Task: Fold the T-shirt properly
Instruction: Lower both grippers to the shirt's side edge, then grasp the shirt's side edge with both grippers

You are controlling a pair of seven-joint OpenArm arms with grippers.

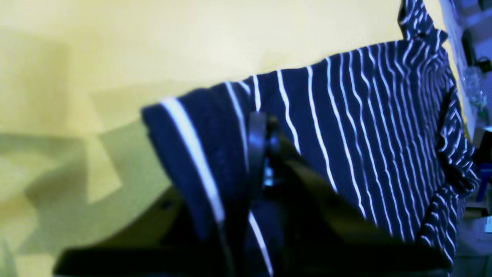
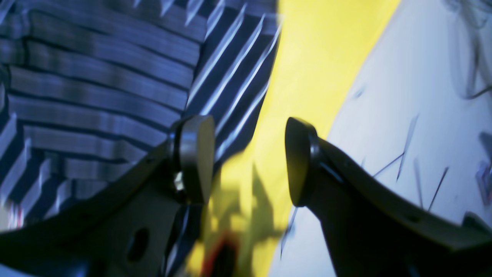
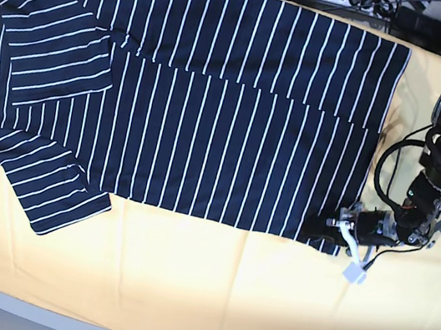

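While the dark navy short-sleeved fabric T-shirt with thin white stripes [image 3: 186, 117] lies spread across the plain yellow-orange cloth [image 3: 200, 289] covering the table, you are early in the fold: one long side already looks turned in over the body, and a lower-hem corner is being gripped. Reading the base view from its left, the sleeves sit at that edge, one doubled over the chest, one angled out toward the near side; the long axis runs across the view, neck end at its left, hem at its right. Your right gripper [image 2: 250, 161] is outside the base view; its wrist camera shows the jaws spread apart with nothing between them, hovering over the shirt's edge where stripes meet yellow cloth. At the base view's right, your left gripper [image 3: 337, 227] has clenched on the near hem corner, and its wrist view shows striped fabric bunched around the fingers [image 1: 257, 142]. Next, I judge you must keep hold of that corner and bring your right gripper to the near shoulder by the sleeve, to fold the near long side in.
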